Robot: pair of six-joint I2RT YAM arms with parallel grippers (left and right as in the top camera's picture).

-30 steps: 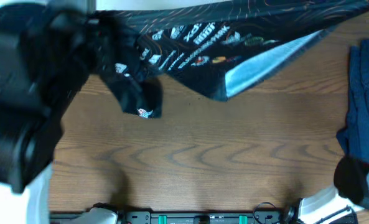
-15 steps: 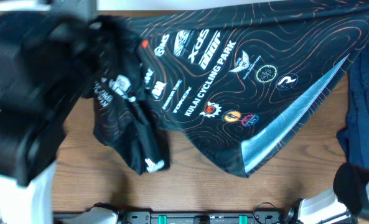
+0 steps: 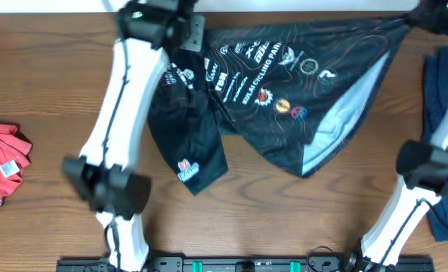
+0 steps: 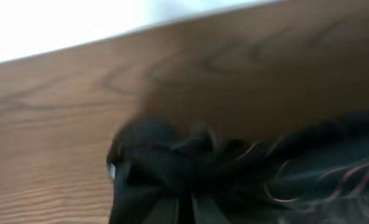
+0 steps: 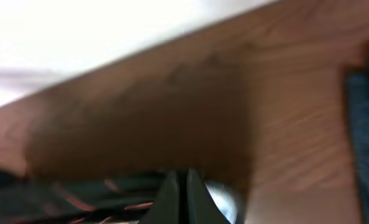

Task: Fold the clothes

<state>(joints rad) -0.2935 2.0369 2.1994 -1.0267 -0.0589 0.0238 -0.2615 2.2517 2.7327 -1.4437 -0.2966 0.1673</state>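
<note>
The black cycling jersey (image 3: 337,57) with orange contour lines and white-and-red logos hangs stretched across the far side of the table, its lower part drooping onto the wood. A sleeve (image 3: 190,151) hangs down at its left, and the pale inner lining (image 3: 337,128) shows at its right. My left gripper (image 3: 190,30) is shut on the jersey's far left corner. In the left wrist view black cloth (image 4: 172,155) bunches around the left gripper (image 4: 185,208). My right gripper (image 3: 414,17) is shut on the far right corner. The right wrist view shows the right gripper (image 5: 185,186) pinching the jersey's edge (image 5: 78,199).
A red shirt (image 3: 1,166) lies crumpled at the table's left edge. A dark blue shirt (image 3: 446,113) lies along the right edge, its blurred edge (image 5: 368,124) also in the right wrist view. Both arms reach from the front edge across the table to its far side.
Both grippers have carried the jersey from high up near the camera down toward the far side of the table. The cloth now hangs lower, with its logos in view.
</note>
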